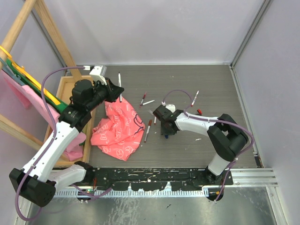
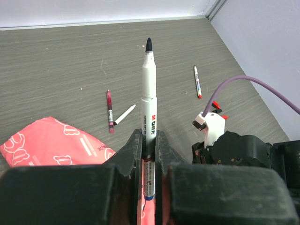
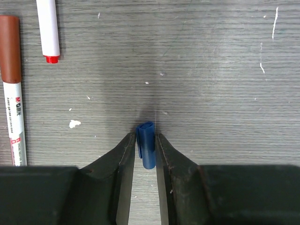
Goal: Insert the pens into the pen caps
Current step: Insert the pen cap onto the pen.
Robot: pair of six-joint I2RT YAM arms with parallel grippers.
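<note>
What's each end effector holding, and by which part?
Left end effector: white-barrelled black-tipped marker pen, by its rear barrel. Right end effector: small blue plastic cap between its tips; firm grip unclear.

Pens point(image 1: 148, 131) scattered beside pink cloth point(image 1: 119, 133)

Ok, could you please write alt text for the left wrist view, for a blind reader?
The left gripper is shut on a white pen whose uncapped dark tip points up in the picture. Beyond it are a pink cloth and three loose pens on the grey table, and the right arm's wrist at lower right.
</note>
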